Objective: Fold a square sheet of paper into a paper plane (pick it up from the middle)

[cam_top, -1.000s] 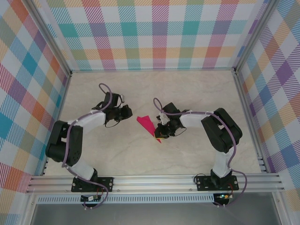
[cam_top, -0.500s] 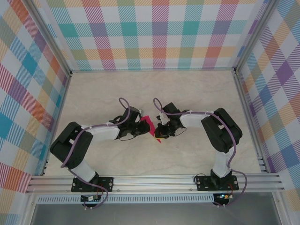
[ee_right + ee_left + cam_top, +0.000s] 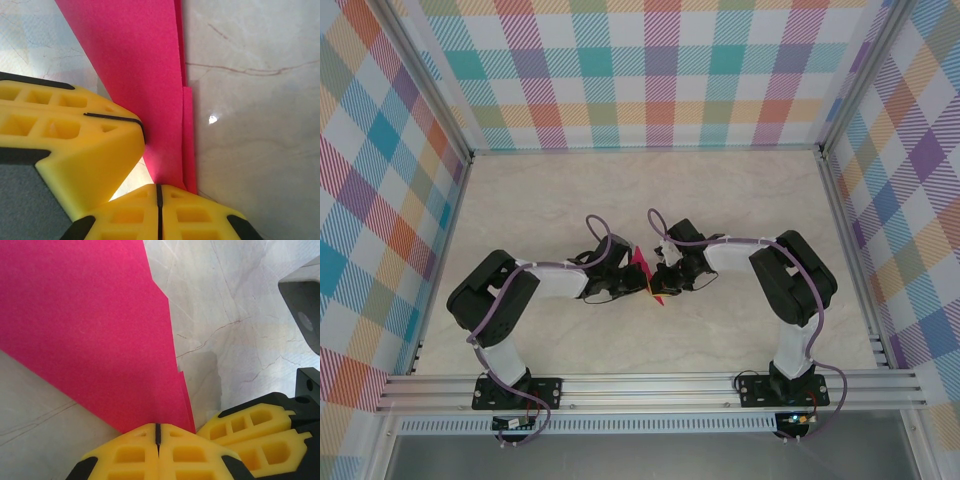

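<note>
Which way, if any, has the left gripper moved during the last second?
Yes. In the top view the left gripper went right, away from the left frame rail, and is now shut on the folded paper.

Blk/wht arms (image 3: 560, 281), purple cables (image 3: 596, 218), yellow claws (image 3: 158, 432)

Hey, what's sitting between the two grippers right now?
The folded pink paper, pinched from either side by the left gripper and right gripper; the top view shows it between them.
</note>
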`<control>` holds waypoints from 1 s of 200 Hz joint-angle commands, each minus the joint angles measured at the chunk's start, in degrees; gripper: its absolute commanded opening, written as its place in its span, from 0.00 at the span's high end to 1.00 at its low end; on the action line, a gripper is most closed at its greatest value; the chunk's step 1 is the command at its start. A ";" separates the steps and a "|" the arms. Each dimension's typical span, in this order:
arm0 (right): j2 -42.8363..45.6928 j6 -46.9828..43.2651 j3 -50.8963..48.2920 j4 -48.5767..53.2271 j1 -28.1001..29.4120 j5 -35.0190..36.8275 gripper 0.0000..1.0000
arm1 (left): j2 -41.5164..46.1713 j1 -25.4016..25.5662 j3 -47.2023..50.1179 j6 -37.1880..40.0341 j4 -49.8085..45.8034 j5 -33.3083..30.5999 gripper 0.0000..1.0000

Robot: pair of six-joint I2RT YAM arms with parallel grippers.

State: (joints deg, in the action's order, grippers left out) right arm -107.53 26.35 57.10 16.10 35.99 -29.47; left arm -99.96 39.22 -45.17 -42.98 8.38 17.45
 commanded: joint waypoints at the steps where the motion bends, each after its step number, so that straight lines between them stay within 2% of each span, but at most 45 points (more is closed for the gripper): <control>1: -2.83 -0.65 -2.94 7.25 0.49 6.05 0.92 | -0.35 0.88 -2.57 1.17 -0.77 -3.75 0.97; 42: -3.22 -0.65 -3.91 7.49 0.47 7.14 0.92 | -0.19 -0.41 -3.96 1.92 -3.79 -8.47 0.97; 115: -3.30 -0.95 -5.07 7.64 0.44 7.59 0.93 | -3.63 -6.70 -6.14 3.25 -2.98 -6.92 0.97; 200: -3.39 -0.90 -5.31 7.64 0.49 7.77 0.93 | -6.03 -15.46 -2.53 6.92 0.19 -3.75 0.96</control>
State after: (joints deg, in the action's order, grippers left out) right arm -107.09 26.28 55.92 14.59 35.99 -29.41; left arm -103.98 28.91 -49.58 -38.85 7.90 19.62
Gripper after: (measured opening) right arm 0.077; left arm 0.046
